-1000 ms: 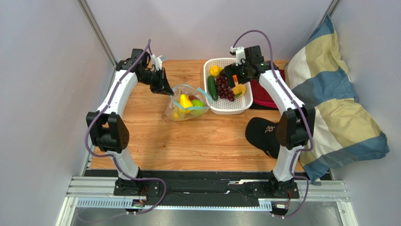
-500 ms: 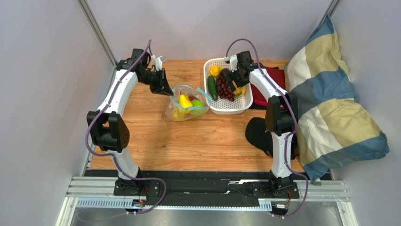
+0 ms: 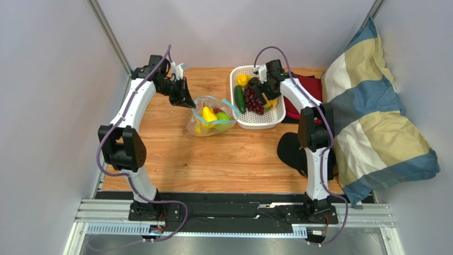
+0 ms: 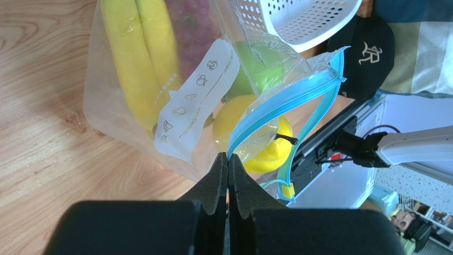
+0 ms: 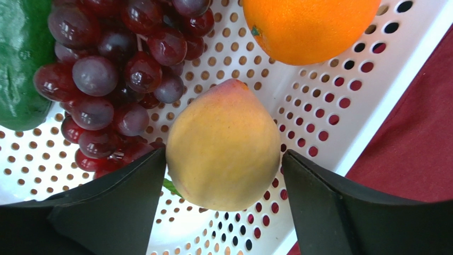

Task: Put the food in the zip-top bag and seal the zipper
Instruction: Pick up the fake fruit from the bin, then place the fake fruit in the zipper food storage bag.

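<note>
- One change since a second ago: the right claw [image 5: 223,156] has dropped from above the basket [image 5: 329,117] into it, and its wide-set fingers now straddle the peach [image 5: 223,106]
- The left claw [image 4: 227,159] stays pressed together on the zipper [image 4: 282,101] of the zip-top bag [image 4: 106,122], which lies just ahead of it
- Around the right claw: one grape cluster [image 5: 111,69] ahead-left, one orange [image 5: 308,24] ahead-right, one cucumber [image 5: 18,58] far left
- In the bag ahead of the left claw: two bananas [image 4: 135,53], one green fruit [image 4: 255,74], one yellow fruit [image 4: 266,146]
</note>
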`<state>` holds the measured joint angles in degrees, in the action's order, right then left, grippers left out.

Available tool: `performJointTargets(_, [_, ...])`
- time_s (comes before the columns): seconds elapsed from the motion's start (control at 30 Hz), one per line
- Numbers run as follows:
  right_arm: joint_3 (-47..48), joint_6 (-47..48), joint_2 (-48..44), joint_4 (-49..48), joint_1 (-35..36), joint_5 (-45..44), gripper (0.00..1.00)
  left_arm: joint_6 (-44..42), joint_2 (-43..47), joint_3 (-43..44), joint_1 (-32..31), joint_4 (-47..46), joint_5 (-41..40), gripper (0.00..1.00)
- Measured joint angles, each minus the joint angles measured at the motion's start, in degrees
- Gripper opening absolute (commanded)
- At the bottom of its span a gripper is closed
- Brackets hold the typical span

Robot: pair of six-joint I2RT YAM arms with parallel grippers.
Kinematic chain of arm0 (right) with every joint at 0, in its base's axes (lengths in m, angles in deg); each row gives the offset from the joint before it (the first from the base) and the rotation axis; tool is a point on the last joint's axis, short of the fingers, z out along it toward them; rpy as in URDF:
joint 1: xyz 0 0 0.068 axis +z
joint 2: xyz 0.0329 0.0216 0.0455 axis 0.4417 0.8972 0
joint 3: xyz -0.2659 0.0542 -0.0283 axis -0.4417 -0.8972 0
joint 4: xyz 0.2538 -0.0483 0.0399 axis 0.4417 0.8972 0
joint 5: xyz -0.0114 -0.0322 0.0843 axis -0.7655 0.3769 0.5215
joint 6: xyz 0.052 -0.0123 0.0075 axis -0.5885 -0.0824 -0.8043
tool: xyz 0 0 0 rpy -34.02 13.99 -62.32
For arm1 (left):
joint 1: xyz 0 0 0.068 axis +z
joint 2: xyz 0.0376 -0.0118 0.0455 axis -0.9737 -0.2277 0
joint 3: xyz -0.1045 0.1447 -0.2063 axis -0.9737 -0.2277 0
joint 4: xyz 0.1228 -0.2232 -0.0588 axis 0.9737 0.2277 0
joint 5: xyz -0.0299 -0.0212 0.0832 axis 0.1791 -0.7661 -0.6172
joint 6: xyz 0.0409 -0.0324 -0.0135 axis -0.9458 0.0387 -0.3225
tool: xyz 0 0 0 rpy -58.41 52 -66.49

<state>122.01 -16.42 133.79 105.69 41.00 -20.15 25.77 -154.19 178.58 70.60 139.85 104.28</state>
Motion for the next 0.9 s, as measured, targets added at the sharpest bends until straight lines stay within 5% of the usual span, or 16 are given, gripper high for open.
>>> performJointTargets(0.1, [0.0,-0.02,0.35,0.15,0.0,-0.04,0.82,0.0,0.0,0.0,0.0,0.0,0.0,0.0])
performJointTargets(0.27, [0.02,0.04,0.5,0.26,0.04,-0.22,0.47,0.0,0.0,0.0,0.0,0.02,0.0,0.0])
performJointTargets(0.4, [0.31,-0.79,0.07,1.79,0.0,0.33,0.3,-0.02,0.0,0.0,0.0,0.15,0.0,0.0])
performJointTargets(0.9, [0.31,-13.14,-28.76,0.94,2.47,25.62,0.25,-0.2,0.0,0.0,0.0,0.35,1.14,0.0])
